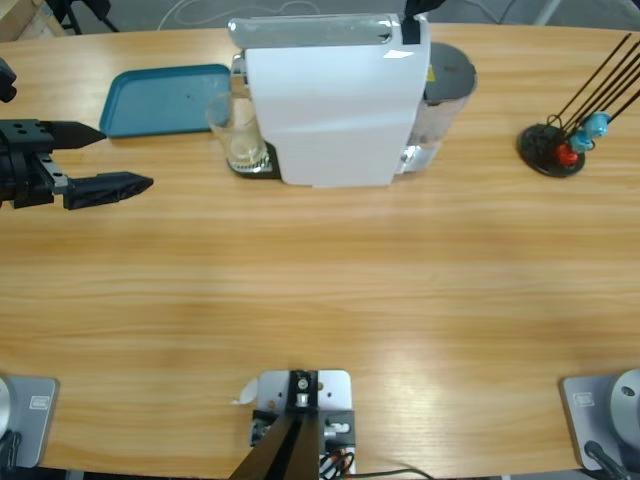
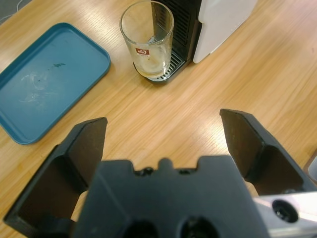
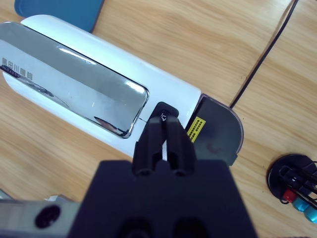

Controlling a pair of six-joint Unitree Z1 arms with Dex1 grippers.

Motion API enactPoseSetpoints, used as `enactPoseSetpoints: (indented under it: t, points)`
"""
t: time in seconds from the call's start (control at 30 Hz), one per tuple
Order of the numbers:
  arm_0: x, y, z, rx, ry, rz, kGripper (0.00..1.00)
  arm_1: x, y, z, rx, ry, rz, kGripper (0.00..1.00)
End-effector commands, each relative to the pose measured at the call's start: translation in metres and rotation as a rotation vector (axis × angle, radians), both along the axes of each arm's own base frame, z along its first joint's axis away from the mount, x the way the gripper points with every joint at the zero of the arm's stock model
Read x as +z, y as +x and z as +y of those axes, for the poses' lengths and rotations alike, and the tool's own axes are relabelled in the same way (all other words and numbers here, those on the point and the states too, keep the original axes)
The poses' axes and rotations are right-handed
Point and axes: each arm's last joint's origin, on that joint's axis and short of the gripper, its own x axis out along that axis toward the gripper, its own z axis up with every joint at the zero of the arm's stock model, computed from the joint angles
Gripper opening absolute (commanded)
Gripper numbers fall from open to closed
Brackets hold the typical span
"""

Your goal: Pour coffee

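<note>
Coffee: thin amber film at the bottom of the glass
Glass: upright on the drip grille of the white machine; small red logo, wording too small to read
Machine: chrome lid with a row of tiny unreadable characters; yellow sticker, print illegible
Tray: teal, just beside the glass
Left hand: spread wide over the desk, apart from the glass
Right hand: pressed together above the machine's rear
Capsule rack: red and blue capsules
</note>
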Motion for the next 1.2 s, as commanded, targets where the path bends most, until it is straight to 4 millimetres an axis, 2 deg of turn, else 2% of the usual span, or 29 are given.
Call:
enactPoseSetpoints:
  t: [0.03,0.13,0.23,0.3,0.37,0.4,0.43,0.47,0.53,0.67,0.73,1.1,1.2]
  points:
    - [-0.018,0.001,0.002,0.020,0.045,0.045,1.000,-0.060,0.005,0.011,0.030,-0.100,0.159,0.000]
    - [-0.020,0.000,0.003,0.020,0.050,0.050,1.000,-0.069,0.006,0.011,0.029,-0.119,0.184,0.000]
    - [-0.021,0.001,0.002,0.020,0.053,0.050,1.000,-0.065,0.006,0.011,0.024,-0.122,0.169,0.000]
    - [-0.020,0.002,0.001,0.020,0.044,0.040,1.000,-0.033,-0.001,0.005,0.039,-0.090,0.075,0.000]
    - [-0.019,0.003,0.001,0.020,0.035,0.028,1.000,0.018,-0.015,-0.002,0.099,-0.015,-0.072,0.000]
    - [-0.018,0.003,0.001,0.020,0.030,0.024,1.000,0.044,-0.024,-0.006,0.120,0.017,-0.133,0.391]
    - [-0.017,0.003,0.000,0.020,0.025,0.020,1.000,0.065,-0.035,-0.012,0.126,0.046,-0.179,0.954]
    - [-0.017,0.003,0.000,0.020,0.022,0.017,1.000,0.080,-0.047,-0.018,0.130,0.070,-0.215,1.000]
    - [-0.016,0.004,0.000,0.021,0.018,0.012,1.000,0.090,-0.069,-0.027,0.142,0.089,-0.232,1.000]
    - [-0.015,0.004,0.000,0.020,0.011,0.002,1.000,0.064,-0.088,-0.037,0.146,0.080,-0.151,1.000]
    - [-0.013,0.003,0.000,0.021,0.005,-0.003,1.000,0.057,-0.091,-0.040,0.129,0.085,-0.139,1.000]
    - [-0.014,0.002,0.001,0.021,0.005,-0.003,1.000,0.034,-0.049,-0.015,-0.021,0.057,-0.096,1.000]
    - [-0.014,0.002,0.001,0.021,0.005,-0.003,1.000,0.032,-0.046,-0.012,-0.024,0.052,-0.093,1.000]
